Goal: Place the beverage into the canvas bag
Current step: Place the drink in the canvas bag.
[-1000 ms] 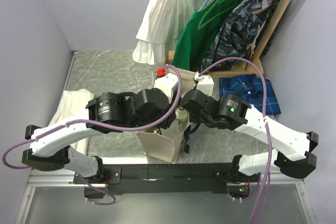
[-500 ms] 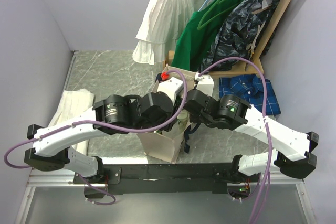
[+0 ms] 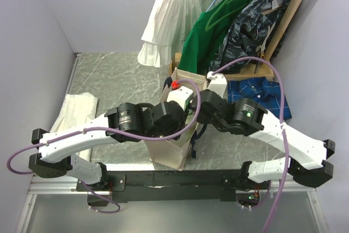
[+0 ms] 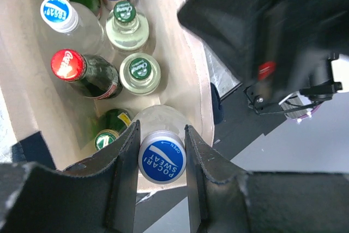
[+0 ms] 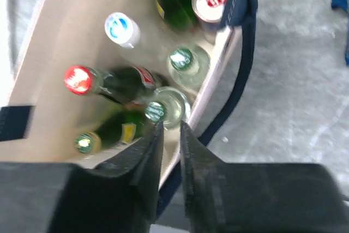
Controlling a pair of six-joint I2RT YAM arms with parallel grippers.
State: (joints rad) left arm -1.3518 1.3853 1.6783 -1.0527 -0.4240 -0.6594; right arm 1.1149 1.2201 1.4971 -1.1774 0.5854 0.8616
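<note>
The canvas bag [image 3: 169, 154] stands upright between my arms, cream with navy straps [image 5: 242, 58]. In the left wrist view my left gripper [image 4: 162, 129] is shut on a clear bottle with a blue Pocari Sweat cap [image 4: 162, 158], held upright just inside the bag's near wall [image 4: 199, 80]. Several other bottles and a can stand in the bag, among them a red-capped cola bottle [image 4: 68, 65]. In the blurred right wrist view my right gripper [image 5: 167, 126] is nearly closed, with the bag's right rim [image 5: 218, 69] running into the narrow gap between its fingers.
A white dress [image 3: 174, 15], a green garment [image 3: 210, 31] and a dark patterned one [image 3: 256, 20] hang on a wooden rack at the back. A blue plaid shirt [image 3: 259, 94] lies at right. A white folded cloth [image 3: 73, 113] lies at left.
My left arm has come down a little over the bag with the bottle. The bag's far rim now shows behind the arms. My right wrist has shifted slightly.
</note>
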